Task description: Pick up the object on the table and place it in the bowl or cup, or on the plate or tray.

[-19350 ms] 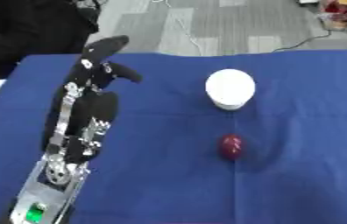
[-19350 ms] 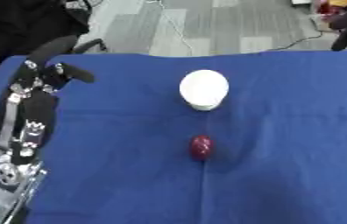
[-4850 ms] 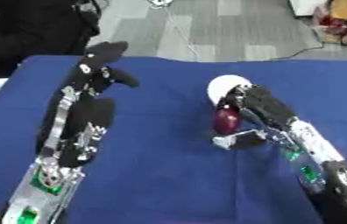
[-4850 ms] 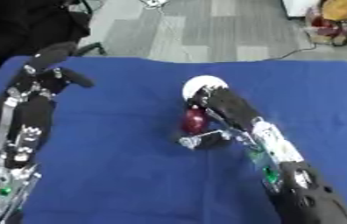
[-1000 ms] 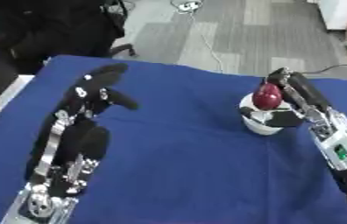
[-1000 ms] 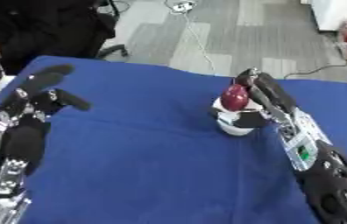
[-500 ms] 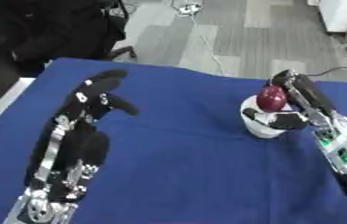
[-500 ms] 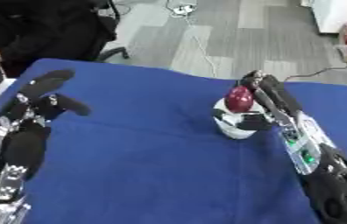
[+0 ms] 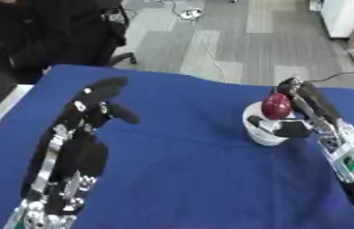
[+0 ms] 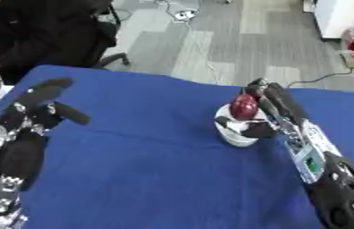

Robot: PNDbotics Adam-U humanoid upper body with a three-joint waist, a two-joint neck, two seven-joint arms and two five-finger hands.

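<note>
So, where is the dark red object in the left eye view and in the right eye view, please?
Left eye view: the dark red object sits right of centre, above the white cup, held by the right hand.
Right eye view: the same object shows nearer the middle, again over the cup.
Shared landmark: the white cup on the blue table.

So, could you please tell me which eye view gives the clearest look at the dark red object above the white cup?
The left eye view: the dark red object shows larger there, with the right hand curled round it over the white cup. The right eye view shows the same, only slightly smaller and further left.
</note>
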